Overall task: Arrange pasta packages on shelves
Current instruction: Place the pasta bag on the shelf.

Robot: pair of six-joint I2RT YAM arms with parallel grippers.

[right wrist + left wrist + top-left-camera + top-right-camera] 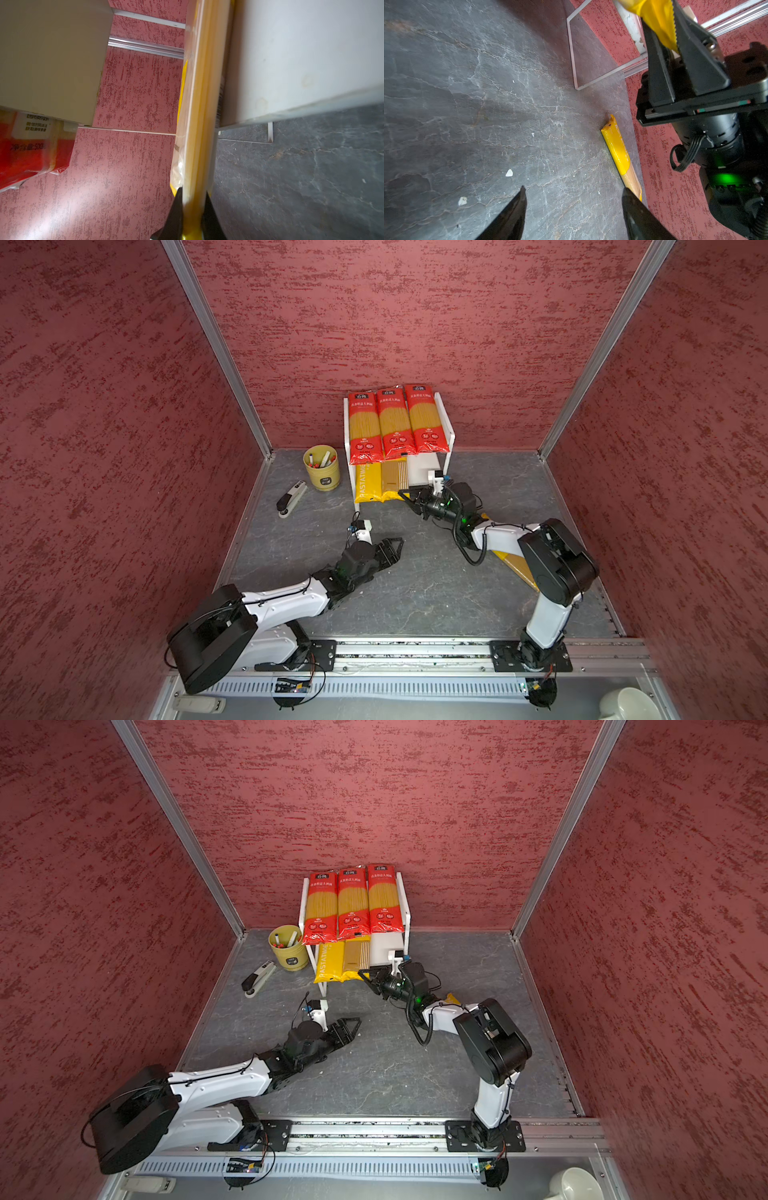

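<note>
Atop the rack (445, 423), three red spaghetti bags (394, 423); beneath, two yellow bags (368, 485) — right end effector (405, 494) pinches one; third bag (617, 145) on desk (415, 593); left end effector (398, 548) spread, empty.

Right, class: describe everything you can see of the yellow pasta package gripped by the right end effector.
The package is a long, flat plastic bag, yellow at its near end, with a clear panel showing pale spaghetti strands. It lies on the rack's lower shelf, right beside another yellow bag marked PASTATIME, below the red-ended bags on the top board. Its near end overhangs the shelf edge, pinched in the shut right end effector.
</note>
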